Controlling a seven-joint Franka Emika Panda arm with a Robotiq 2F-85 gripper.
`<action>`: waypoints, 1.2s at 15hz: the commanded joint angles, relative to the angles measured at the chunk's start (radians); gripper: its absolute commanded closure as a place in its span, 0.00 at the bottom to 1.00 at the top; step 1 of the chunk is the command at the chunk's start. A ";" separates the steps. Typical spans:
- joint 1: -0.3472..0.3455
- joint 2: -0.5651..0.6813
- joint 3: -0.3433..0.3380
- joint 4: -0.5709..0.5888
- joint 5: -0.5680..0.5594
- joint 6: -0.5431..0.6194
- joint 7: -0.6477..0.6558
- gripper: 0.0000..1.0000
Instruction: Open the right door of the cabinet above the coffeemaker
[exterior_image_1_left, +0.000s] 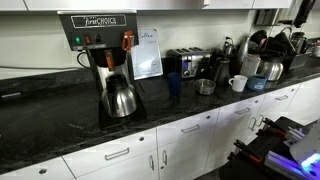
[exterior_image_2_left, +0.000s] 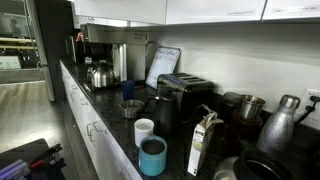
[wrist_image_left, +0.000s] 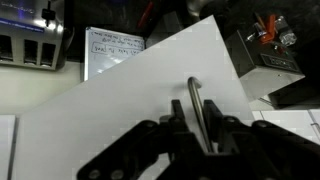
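Two black fingers of the gripper (wrist_image_left: 200, 128) sit either side of a thin silver bar handle (wrist_image_left: 193, 95) in wrist view, pinched onto it as far as we can see. Handle's on the white flat-fronted cabinet door (wrist_image_left: 120, 115), which lies tilted across the frame. In an exterior view, tall black-and-steel coffeemaker (exterior_image_1_left: 104, 50) stands on dark countertop (exterior_image_1_left: 40, 125) w/ rounded steel carafe (exterior_image_1_left: 120, 98); white wall cabinet (exterior_image_1_left: 180, 4) shows only its lower edge above.
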 joint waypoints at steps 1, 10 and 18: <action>-0.116 0.011 0.020 0.020 -0.073 0.011 0.075 0.40; -0.263 -0.137 0.082 0.002 -0.178 -0.170 0.320 0.00; -0.202 -0.303 -0.089 -0.047 -0.063 -0.255 0.251 0.00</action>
